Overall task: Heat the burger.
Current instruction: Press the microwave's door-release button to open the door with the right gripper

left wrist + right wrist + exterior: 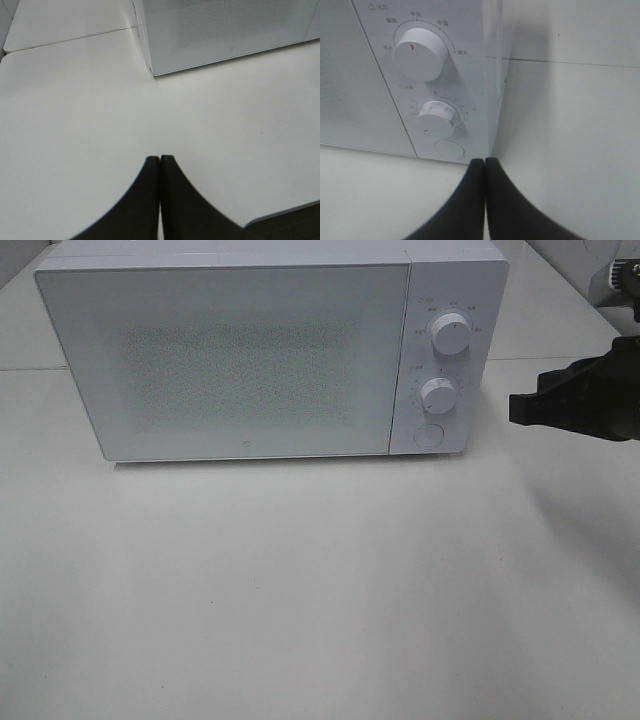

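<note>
Burger shows in no view; whether it sits behind the shut, frosted door of the white box-shaped microwave oven [230, 350] cannot be told. The oven stands on the white bench [300, 590]. The black right gripper [516, 408] hangs closed and empty just beside the control panel, near the lower white round knob [438, 394]. The black left gripper [160, 159] is closed over bare bench, holding nothing.

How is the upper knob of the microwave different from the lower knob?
The upper knob looks larger than the lower knob. The upper knob has a red pointer line; the lower knob has a dark one. Printed characters ring the upper knob, a number scale the lower knob. Both are white, round and sit on the front of the microwave.
</note>
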You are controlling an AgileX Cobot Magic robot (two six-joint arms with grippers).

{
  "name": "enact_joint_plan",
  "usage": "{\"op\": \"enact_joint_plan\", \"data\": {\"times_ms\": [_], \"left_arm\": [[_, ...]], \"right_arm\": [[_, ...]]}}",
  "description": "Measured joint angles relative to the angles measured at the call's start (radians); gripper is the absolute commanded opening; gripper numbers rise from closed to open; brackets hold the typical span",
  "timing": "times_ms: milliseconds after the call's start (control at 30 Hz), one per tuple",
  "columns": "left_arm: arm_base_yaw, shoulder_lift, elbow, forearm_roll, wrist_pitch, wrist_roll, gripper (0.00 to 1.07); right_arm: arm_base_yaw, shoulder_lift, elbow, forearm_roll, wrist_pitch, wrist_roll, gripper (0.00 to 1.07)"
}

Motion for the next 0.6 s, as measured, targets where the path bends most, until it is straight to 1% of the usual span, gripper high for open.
{"op": "enact_joint_plan", "data": {"times_ms": [33, 100, 200, 267, 367, 433, 600], "left_arm": [[0.0, 0.0, 0.0, 0.0, 0.0, 0.0, 0.0], [0.0, 0.0, 0.0, 0.0, 0.0, 0.0, 0.0], [0.0, 0.0, 0.0, 0.0, 0.0, 0.0, 0.0], [0.0, 0.0, 0.0, 0.0, 0.0, 0.0, 0.0], [0.0, 0.0, 0.0, 0.0, 0.0, 0.0, 0.0], [0.0, 0.0, 0.0, 0.0, 0.0, 0.0, 0.0], [0.0, 0.0, 0.0, 0.0, 0.0, 0.0, 0.0]], "right_arm": [[0.0, 0.0, 0.0, 0.0, 0.0, 0.0, 0.0], [0.0, 0.06, 0.0, 0.0, -0.073, 0.016, 0.0], [0.0, 0.079, 0.0, -0.001, -0.099, 0.026, 0.0], [0.0, 0.142, 0.0, -0.047, -0.194, 0.074, 0.0], [0.0, 0.158, 0.0, -0.067, -0.218, 0.087, 0.0], [0.0, 0.213, -0.001, -0.139, -0.276, 0.146, 0.0], [0.0, 0.269, -0.001, -0.187, -0.296, 0.208, 0.0]]}}
